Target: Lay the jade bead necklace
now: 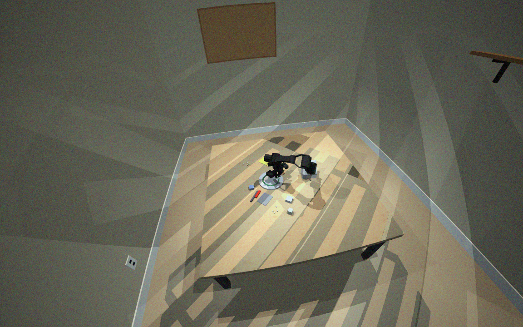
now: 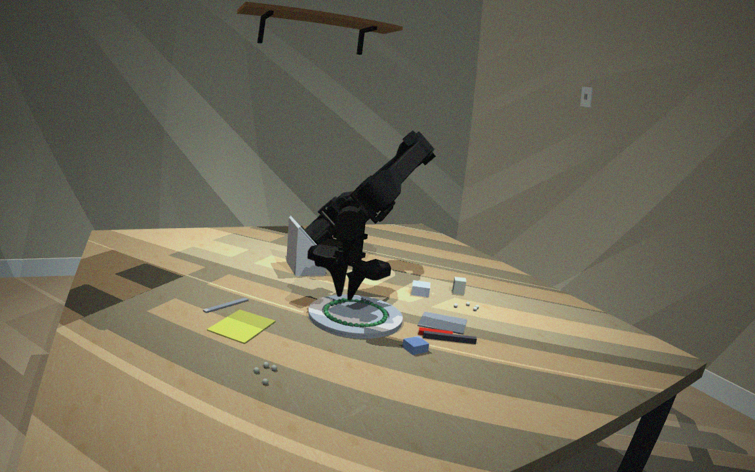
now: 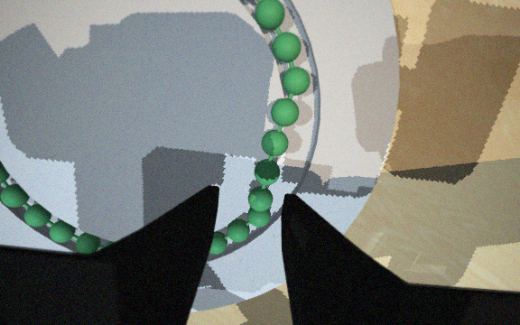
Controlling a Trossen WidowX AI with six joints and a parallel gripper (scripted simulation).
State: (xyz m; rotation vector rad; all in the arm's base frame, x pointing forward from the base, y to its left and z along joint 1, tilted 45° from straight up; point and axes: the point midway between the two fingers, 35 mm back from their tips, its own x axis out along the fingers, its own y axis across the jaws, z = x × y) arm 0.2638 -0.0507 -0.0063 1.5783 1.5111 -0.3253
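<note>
Where striped light crosses the wooden table [image 1: 328, 244] [image 2: 310, 404], grey-green walls

Seen from the exterior view: on the table [image 1: 336, 227] [image 2: 368, 398], a round bead board [image 1: 261, 181] [image 2: 315, 323] [image 3: 346, 27]; on that, the bead necklace [image 1: 270, 185] [image 2: 355, 324] [image 3: 296, 80], possibly partly inward of the groove near the fingers, the depth being hard to judge. Just above the board's far side, the gripper [image 1: 276, 175] [image 2: 345, 297] [image 3: 251, 200]. Behind, the arm's base [image 1: 309, 175] [image 2: 298, 252]. To the left, a flat square sheet [image 1: 262, 161] [image 2: 242, 326], with a thin stick [image 2: 226, 305] behind it and four loose beads [image 1: 247, 164] [image 2: 265, 365] in front. To the right, a low block [image 1: 251, 186] [image 2: 415, 345] before a long slim tool [image 1: 257, 194] [image 2: 450, 337], then a flat rectangular plate [image 1: 265, 198] [image 2: 442, 322]. Farther back, two small blocks [image 1: 288, 198] [image 2: 459, 286], apart.
</note>
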